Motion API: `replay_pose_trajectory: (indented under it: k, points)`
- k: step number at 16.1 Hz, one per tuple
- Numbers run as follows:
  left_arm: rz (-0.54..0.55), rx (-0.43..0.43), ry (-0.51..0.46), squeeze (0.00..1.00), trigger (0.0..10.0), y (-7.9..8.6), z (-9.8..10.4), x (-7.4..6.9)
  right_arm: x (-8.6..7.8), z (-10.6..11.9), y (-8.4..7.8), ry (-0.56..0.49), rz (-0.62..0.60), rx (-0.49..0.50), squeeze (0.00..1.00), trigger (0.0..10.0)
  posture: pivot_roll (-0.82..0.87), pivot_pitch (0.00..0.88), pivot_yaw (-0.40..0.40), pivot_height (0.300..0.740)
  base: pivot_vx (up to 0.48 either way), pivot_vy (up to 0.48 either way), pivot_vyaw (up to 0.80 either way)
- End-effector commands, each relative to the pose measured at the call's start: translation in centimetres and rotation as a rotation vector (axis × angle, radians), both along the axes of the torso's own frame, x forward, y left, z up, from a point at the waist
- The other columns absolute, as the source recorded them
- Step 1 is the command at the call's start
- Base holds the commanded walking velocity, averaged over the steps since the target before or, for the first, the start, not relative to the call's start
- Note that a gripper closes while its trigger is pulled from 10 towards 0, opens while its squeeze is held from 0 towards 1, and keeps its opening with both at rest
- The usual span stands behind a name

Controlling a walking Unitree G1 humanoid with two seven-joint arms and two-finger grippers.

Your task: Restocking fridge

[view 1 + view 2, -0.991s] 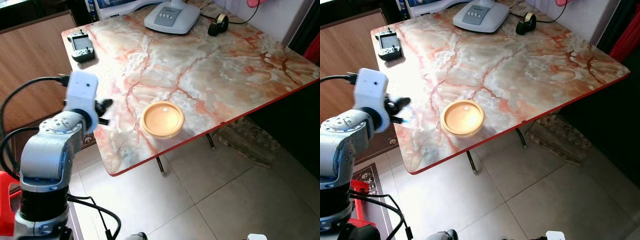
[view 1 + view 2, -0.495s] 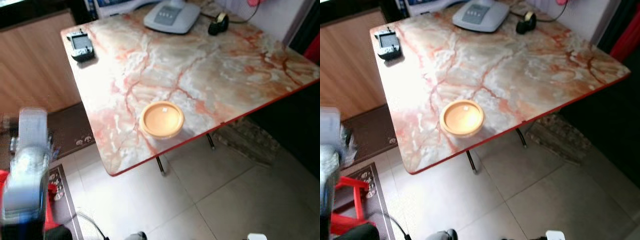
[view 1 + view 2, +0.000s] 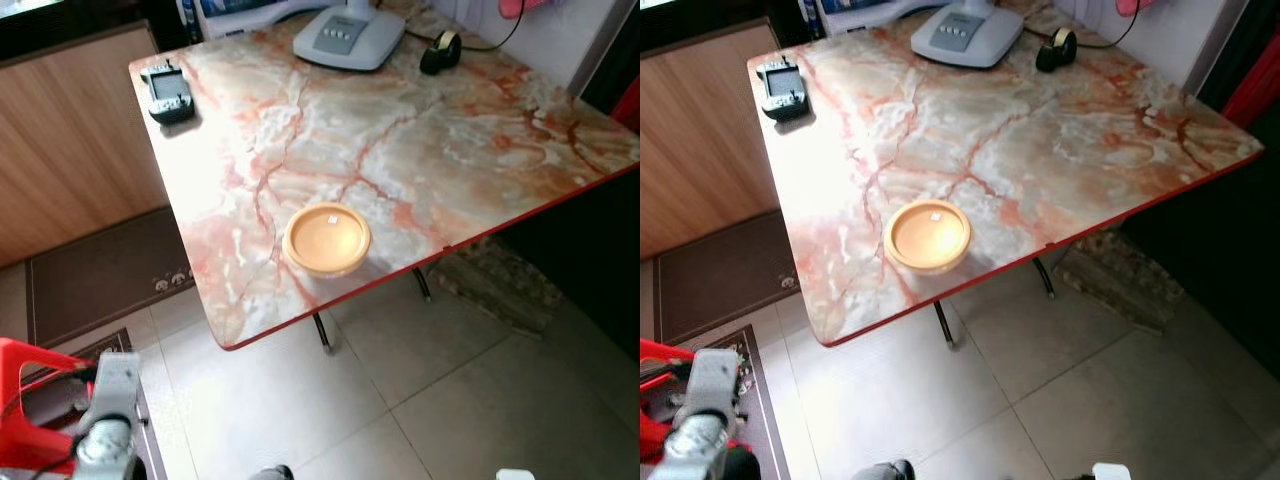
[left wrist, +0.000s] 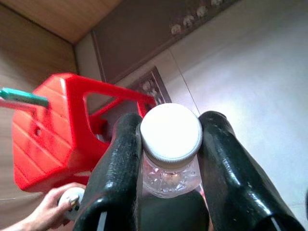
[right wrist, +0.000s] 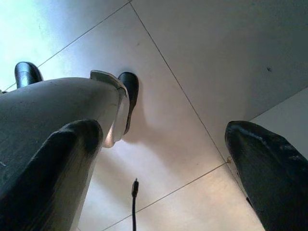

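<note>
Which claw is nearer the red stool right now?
Left. The left claw, shut on a bottle, hangs right beside the red stool. The right claw hangs open over bare floor tiles, no stool near it.

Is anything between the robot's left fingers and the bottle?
No. The left gripper is shut on the bottle just under its white cap, one black finger on each side touching it. The right gripper hangs open over the floor. No fridge is in view.
</note>
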State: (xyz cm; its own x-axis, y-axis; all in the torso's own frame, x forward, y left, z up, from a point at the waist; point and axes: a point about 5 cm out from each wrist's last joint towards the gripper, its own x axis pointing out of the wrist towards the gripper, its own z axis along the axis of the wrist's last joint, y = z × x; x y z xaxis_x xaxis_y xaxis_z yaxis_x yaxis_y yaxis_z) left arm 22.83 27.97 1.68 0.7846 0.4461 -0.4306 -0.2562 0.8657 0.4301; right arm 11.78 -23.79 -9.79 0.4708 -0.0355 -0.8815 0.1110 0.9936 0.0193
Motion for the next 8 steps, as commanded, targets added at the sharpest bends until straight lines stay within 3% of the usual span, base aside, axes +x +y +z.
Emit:
replay_pose_trajectory:
  k: [1,4,8]
  points:
    - [-0.024,-0.041,0.046,0.0,10.0,-0.8,-2.1,-0.7,-0.9,-0.3,0.3,0.019,-0.036,0.013,0.0,10.0,0.15,0.152,0.032,0.74,0.0,0.0,0.0]
    - [-0.1,-0.094,0.156,0.0,10.0,-3.1,-5.3,-1.0,-0.8,-0.3,0.4,0.011,-0.048,0.016,0.0,10.0,0.15,0.145,0.031,0.74,0.0,0.0,0.0]
    - [-0.111,-0.149,0.275,0.0,10.0,-4.1,-7.4,-2.4,-0.7,-0.3,0.4,0.003,-0.059,0.019,0.0,10.0,0.13,0.154,0.033,0.74,0.0,0.0,0.0]
